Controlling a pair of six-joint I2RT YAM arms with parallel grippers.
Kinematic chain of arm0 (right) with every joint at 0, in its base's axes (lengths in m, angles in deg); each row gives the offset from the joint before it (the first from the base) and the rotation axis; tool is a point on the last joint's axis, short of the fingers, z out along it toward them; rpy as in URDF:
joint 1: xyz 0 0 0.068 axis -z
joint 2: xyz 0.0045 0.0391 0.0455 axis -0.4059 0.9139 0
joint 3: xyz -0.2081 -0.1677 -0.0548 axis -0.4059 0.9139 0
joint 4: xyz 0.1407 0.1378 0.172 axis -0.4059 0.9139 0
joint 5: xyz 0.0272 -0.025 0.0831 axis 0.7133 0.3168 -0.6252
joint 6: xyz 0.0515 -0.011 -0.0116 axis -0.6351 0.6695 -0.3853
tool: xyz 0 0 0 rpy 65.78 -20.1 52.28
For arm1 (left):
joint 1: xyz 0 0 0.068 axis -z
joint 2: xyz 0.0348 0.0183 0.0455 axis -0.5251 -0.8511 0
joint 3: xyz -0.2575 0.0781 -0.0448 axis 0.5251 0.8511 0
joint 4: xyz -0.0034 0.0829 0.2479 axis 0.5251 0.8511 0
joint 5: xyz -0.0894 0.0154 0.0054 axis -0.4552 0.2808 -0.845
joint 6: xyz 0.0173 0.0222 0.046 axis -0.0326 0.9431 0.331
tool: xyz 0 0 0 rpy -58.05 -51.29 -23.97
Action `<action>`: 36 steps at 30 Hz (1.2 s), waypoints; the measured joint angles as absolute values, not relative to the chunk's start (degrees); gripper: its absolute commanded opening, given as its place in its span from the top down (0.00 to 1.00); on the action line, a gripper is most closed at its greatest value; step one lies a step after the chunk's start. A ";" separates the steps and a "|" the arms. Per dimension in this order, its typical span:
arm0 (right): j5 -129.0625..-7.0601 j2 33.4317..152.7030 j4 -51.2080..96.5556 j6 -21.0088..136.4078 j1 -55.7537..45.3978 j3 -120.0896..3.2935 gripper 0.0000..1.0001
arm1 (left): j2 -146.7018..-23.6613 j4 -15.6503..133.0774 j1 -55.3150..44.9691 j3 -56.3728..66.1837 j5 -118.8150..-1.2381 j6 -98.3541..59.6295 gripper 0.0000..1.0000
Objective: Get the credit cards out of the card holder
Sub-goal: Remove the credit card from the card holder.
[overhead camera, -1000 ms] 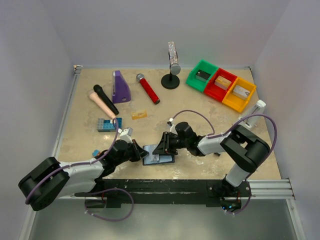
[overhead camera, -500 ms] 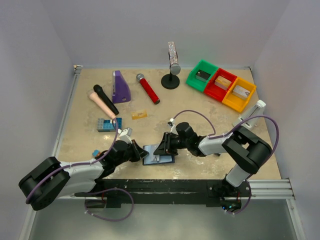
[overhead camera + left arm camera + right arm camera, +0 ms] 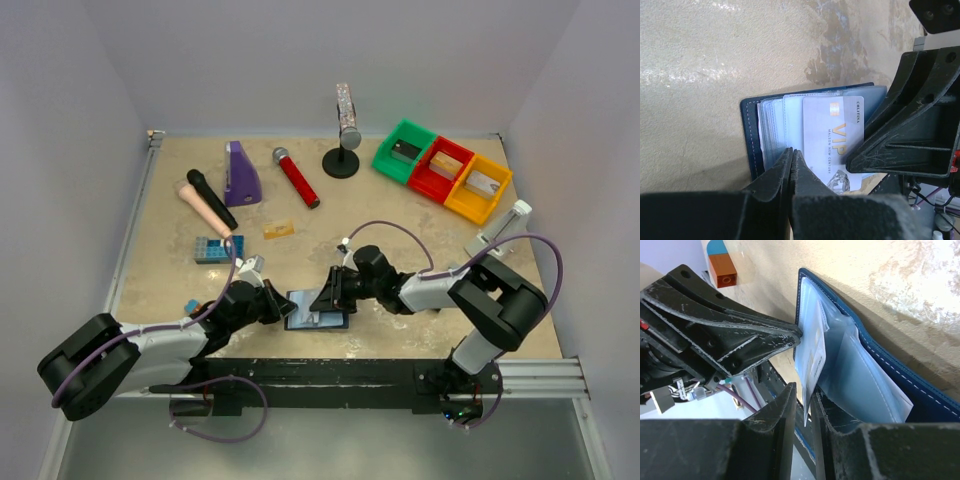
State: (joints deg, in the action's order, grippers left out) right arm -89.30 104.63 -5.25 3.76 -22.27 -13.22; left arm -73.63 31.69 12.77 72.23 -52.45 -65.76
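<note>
Right gripper had its jaws nearly together on either side of a pale silver credit card; whether they pinched it could not be told. Left gripper, closed, rested its tips on the left end of the open card holder. Holder lay lengthwise along the middle of the table's near edge, card crosswise to it.

Left arm and right arm: black joint housings, silver-grey links. Purple cables run behind the fingers, which are matte black, scuffed, triangular-ribbed.
</note>
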 measured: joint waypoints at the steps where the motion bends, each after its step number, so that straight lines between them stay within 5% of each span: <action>1: -89.26 104.41 -5.23 3.81 -22.27 -13.22 0.79 | -73.63 31.69 12.77 72.23 -52.43 -65.76 1.00; 19: -88.17 102.51 -4.64 4.16 -22.09 -12.09 1.00 | -73.41 31.78 12.77 72.36 -51.75 -65.76 1.00; 36: -86.68 98.88 1.08 4.96 -20.89 -11.98 1.00 | -70.20 35.58 12.99 72.60 -50.46 -65.74 1.00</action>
